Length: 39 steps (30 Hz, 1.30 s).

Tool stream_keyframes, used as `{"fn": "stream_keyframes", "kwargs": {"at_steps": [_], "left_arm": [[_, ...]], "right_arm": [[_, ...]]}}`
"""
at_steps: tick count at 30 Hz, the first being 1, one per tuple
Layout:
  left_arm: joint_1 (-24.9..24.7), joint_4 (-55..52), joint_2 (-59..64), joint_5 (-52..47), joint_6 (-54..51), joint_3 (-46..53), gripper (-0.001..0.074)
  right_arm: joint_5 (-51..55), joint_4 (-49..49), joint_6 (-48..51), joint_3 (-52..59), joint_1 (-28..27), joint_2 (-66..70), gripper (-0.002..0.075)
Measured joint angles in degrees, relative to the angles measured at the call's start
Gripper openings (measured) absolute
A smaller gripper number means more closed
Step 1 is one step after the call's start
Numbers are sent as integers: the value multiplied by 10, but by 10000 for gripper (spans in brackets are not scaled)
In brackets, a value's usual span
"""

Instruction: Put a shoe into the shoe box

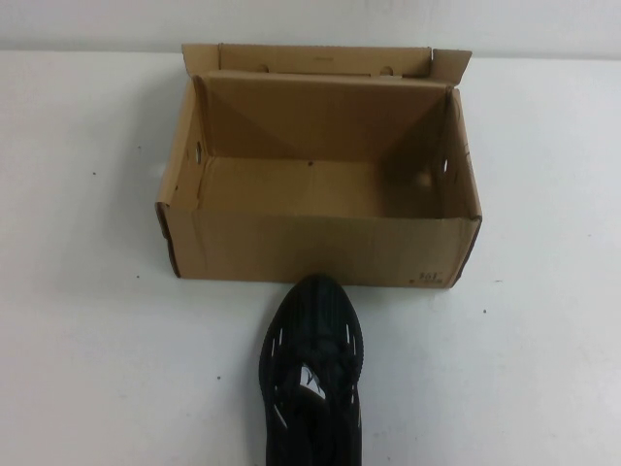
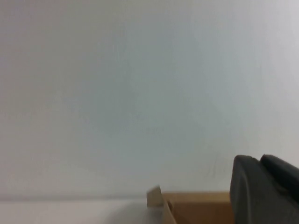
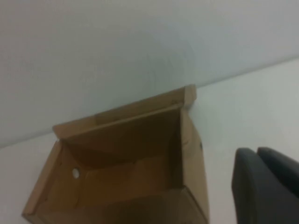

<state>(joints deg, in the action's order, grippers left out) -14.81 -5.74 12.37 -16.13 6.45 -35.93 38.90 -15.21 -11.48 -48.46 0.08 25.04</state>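
The shoe box (image 1: 320, 248) is an open brown cardboard box in the middle of the white table, empty inside. The black shoe (image 1: 312, 379) lies on the table just in front of the box's front wall, toe pointing at the box and almost touching it, white tongue tag up. Neither gripper shows in the high view. My left gripper (image 2: 259, 159) shows only in the left wrist view, fingers together and empty, with a corner of the box (image 2: 196, 207) beside it. My right gripper (image 3: 256, 150) shows in the right wrist view, fingers together and empty, to the side of the box (image 3: 135, 106).
The white table (image 1: 87, 369) spreads to both sides of the box and the shoe. A pale wall (image 1: 310, 19) runs behind the box. The shoe's heel is cut off by the near edge of the high view.
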Motion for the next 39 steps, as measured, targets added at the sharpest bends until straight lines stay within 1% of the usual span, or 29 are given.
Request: {"fn": "stream_keyframes", "kwargs": {"at_steps": [2,4,7,9,11,13,16,20,22,24,28,30,33,36,39], "left_arm": [[0,9,0,-43,12,7,-1],[0,22,0,-81,22,13,-1],[0,45,0,-144,30,14,-1],[0,52,0,-185,32,14,-1],[0,57,0,-224,34,14,-1],[0,62,0,-257,39,14,-1],[0,67,0,-297,49,14,-1],[0,71,0,-334,66,14,-1],[0,75,0,-342,73,14,-1],[0,82,0,-347,82,14,-1],[0,93,0,-348,89,14,-1],[0,95,0,-348,91,14,-1],[0,95,0,-348,92,14,-1],[0,95,0,-348,92,14,-1],[0,95,0,-354,92,14,-1]], "right_arm": [[7,-36,3,15,0,12,-17],[17,-82,46,22,0,28,-17],[37,-187,192,24,5,62,-17],[57,-269,315,24,21,94,-17],[83,-320,400,24,38,133,-15],[108,-334,458,24,56,174,-4],[139,-317,502,12,79,238,47],[147,-282,519,-27,132,306,153],[148,-258,522,-50,167,329,185],[148,-223,523,-73,214,353,205],[139,-141,496,-104,315,395,216],[127,-91,455,-118,366,418,217],[115,-20,394,-137,424,452,217],[105,27,353,-151,465,483,218],[95,37,340,-162,486,515,218]]}}
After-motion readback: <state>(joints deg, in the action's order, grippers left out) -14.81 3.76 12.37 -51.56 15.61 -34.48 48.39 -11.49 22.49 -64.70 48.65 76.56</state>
